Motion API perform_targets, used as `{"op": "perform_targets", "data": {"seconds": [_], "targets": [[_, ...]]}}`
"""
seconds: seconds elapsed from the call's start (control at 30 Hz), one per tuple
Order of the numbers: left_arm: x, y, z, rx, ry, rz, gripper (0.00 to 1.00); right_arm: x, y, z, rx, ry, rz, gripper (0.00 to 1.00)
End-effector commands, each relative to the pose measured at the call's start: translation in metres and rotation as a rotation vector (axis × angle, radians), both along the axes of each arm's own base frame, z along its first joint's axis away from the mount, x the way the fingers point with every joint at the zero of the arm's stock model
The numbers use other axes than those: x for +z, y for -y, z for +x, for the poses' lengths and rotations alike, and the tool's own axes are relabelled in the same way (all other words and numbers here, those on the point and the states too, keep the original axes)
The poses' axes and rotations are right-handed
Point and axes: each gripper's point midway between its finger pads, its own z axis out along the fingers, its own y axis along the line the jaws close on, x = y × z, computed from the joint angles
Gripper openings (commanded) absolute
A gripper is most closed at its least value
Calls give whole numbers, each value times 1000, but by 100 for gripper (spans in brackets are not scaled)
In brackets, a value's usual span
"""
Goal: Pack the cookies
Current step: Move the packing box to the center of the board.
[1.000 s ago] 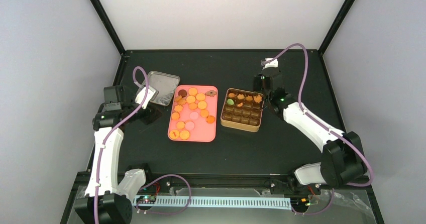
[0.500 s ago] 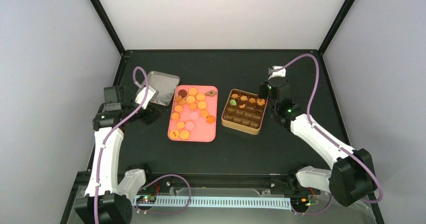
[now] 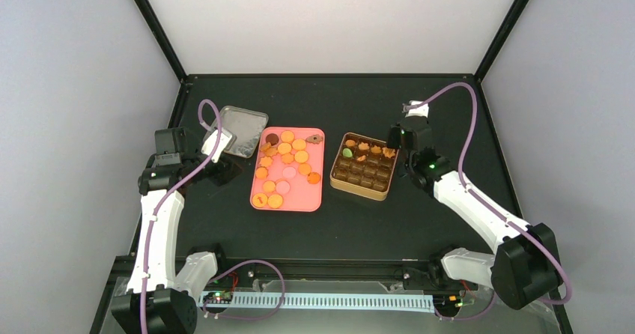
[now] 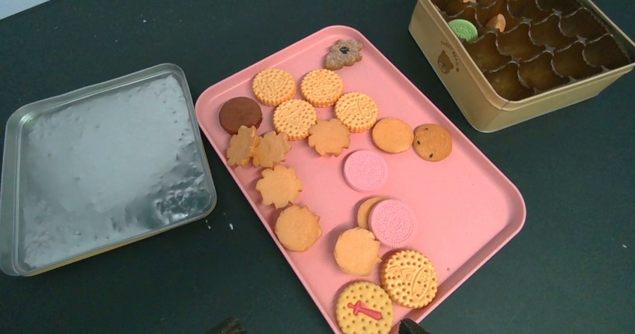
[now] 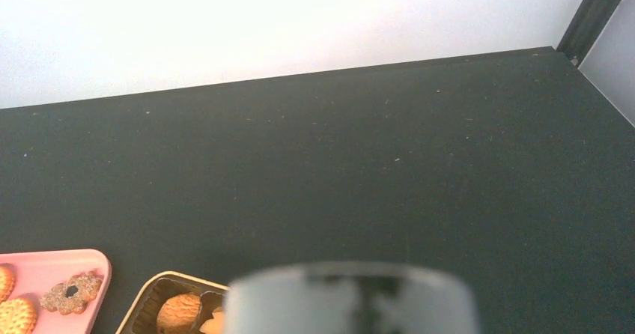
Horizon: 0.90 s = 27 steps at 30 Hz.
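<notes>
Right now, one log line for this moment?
cookies: mostly on pink tray | gold tin: mostly empty | left gripper: open

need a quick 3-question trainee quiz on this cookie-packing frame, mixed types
1. True or false: the green cookie is in the gold tin.
2. On the side of the pink tray away from the tin lies: A) silver lid B) bowl C) second tin
3. How many pink cookies are on the tray?
Key: 1 true; 2 A; 3 two.
</notes>
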Motion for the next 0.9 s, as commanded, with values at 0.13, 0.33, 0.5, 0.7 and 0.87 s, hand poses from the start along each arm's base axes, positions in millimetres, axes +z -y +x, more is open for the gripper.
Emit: {"op": "perform_targets", "data": {"seconds": [0.13, 0.33, 0.5, 0.7, 0.87], "targets": [[10, 0, 0, -12, 45, 7, 55, -14, 5, -1, -30, -42, -10, 19], [10, 0, 1, -11, 41, 1, 55, 38, -8, 1, 32, 56, 58, 23], [11, 0, 1, -7, 41, -3, 55, 37, -20, 14, 67, 41, 63, 23], [11, 0, 1, -7, 43, 4, 55, 15, -27, 25, 72, -6, 43, 23], [8, 0, 2, -5, 35, 0, 55, 4, -17, 21, 30, -42, 10, 21]]}}
